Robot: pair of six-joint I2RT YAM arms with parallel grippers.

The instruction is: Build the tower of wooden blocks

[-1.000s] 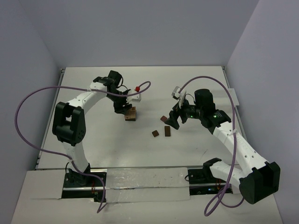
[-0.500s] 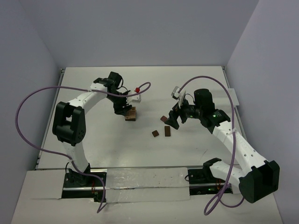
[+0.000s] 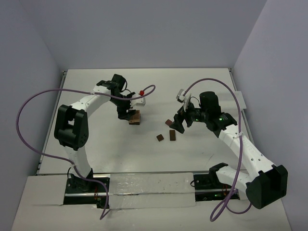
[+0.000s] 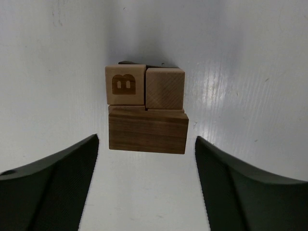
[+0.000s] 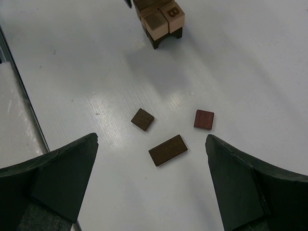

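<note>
Top view, lower ctr-right of table: three loose flat pieces lie apart from each other, btwn the two arms. R wrist view shows them better: dark flat rectangle [image 5: 167,149] lowest in frame, dark flat square [image 5: 143,119] up-left of it, reddish flat square [image 5: 204,119] up-right. R gripper [image 5: 151,139] hangs over them, jaws spread wide, nothing in them. In top view it sits right of ctr [image 3: 179,124].

Further back, left of ctr in top view: wood block tower [image 3: 135,118]. L wrist view shows a dark brown upper block [image 4: 147,132] resting on tan ones, w/ two tan cubes side by side just above it in frame, touching: "B" cube [image 4: 125,84] on left, plain cube [image 4: 165,88] on right. L gripper [image 4: 147,161] straddles the upper dark block, jaws apart, a gap each side, holding nothing.

Handling, my read: pieces prob. light, stiff, smooth-faced wood. Not fragile, but a bit slippery. The flats lie low, so pads must go right down to the table & pinch across two opposite edges, the rectangle across its short width. Tower looks like a loose stack, so a side nudge could shift the cubes. Best not to squeeze it. Set the next piece from straight above, ctr'd over the tower, & release gently.
</note>
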